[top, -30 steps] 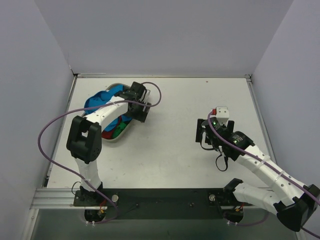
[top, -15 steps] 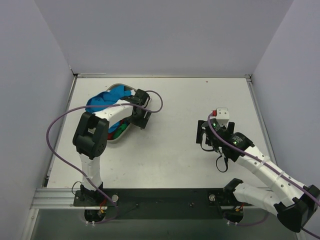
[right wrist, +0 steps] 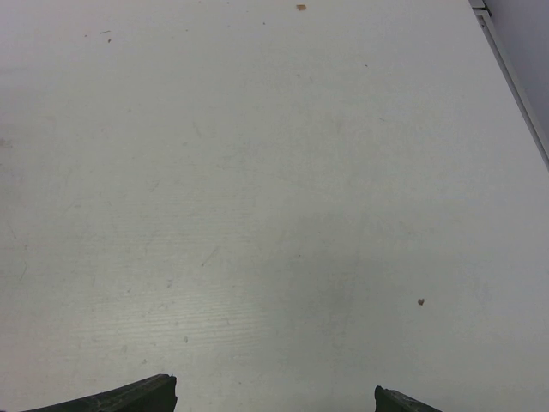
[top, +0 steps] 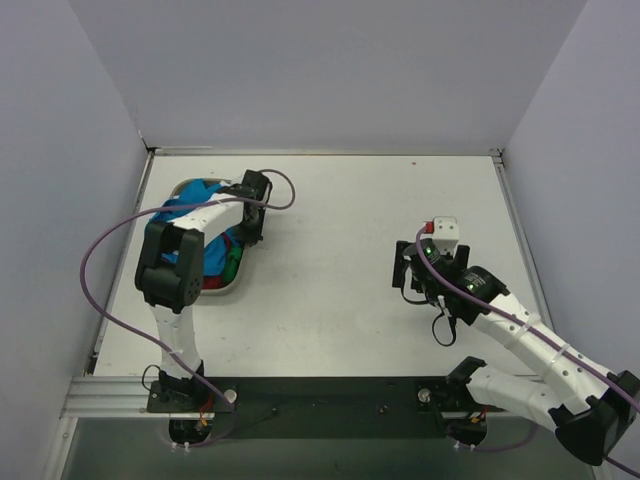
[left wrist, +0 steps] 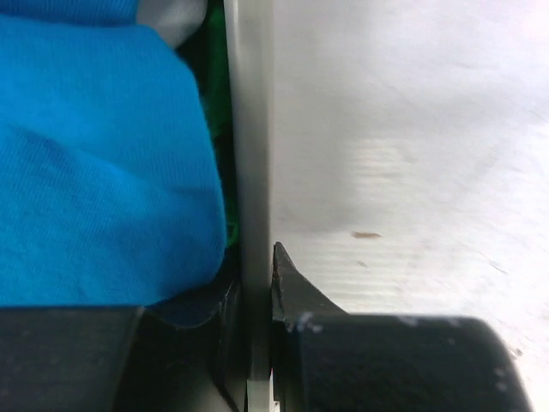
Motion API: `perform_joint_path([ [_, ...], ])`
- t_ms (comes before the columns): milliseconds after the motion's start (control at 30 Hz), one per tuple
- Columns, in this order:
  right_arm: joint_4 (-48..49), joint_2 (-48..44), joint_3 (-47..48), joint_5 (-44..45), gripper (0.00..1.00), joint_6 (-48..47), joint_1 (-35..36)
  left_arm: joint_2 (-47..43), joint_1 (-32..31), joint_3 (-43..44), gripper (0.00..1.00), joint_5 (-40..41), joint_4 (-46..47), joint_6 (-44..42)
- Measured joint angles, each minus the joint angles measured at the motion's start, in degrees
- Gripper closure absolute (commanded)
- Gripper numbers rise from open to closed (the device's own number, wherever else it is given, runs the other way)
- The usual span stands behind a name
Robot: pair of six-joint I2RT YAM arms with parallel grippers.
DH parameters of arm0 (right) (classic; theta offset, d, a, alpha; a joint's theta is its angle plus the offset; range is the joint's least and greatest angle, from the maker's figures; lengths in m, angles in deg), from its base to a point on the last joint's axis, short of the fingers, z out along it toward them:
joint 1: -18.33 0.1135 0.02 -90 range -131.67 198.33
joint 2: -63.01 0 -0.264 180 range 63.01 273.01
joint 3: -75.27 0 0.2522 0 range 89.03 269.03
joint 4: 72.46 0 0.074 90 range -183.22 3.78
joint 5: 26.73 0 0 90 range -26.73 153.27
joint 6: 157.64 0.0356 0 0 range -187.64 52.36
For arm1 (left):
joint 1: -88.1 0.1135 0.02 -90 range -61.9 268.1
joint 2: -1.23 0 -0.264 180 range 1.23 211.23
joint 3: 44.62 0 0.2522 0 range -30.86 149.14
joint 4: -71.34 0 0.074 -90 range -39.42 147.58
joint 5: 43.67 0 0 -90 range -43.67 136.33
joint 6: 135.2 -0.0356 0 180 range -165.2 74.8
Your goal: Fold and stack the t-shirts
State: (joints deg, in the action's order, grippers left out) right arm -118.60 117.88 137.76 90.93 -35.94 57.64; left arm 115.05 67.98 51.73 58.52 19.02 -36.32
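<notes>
The t-shirts lie bunched in a grey oval tray [top: 222,289] at the left of the table. A bright blue one [top: 193,196] is on top, with red [top: 212,273] and green [top: 233,256] cloth under it. My left gripper [top: 251,214] is at the tray's right side. In the left wrist view its jaws [left wrist: 256,276] are shut on the tray's thin rim [left wrist: 249,129], with the blue t-shirt [left wrist: 94,154] and a strip of green [left wrist: 219,94] just inside the rim. My right gripper [top: 405,270] hangs open over bare table at the right, holding nothing [right wrist: 274,399].
White walls close in the table on the left, back and right. A raised table edge [right wrist: 515,77] runs along the right side. The left arm's purple cable [top: 100,250] loops out over the table's left edge.
My left gripper has closed onto the tray's rim and moved left. The tray with the t-shirts has shifted left with it. The right arm has not moved.
</notes>
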Motion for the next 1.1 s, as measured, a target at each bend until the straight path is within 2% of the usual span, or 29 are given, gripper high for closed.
perform_joint_path([
  [233,0.1,0.1,-0.4,0.0,0.00,1.2,1.0,2.2,5.9,3.1,1.00,2.3,-1.7,2.6],
  [500,0.1,0.2,-1.1,0.0,0.00,2.2,2.4,13.3,8.9,20.5,1.00,4.2,-7.8,2.2],
  [767,0.1,0.2,-1.1,0.2,0.00,2.8,4.5,21.8,12.9,34.6,1.00,0.7,-9.6,-0.5],
  [1100,0.2,3.4,-0.9,0.4,0.00,3.0,6.7,25.6,21.4,41.0,1.00,-5.9,-9.3,-2.6],
])
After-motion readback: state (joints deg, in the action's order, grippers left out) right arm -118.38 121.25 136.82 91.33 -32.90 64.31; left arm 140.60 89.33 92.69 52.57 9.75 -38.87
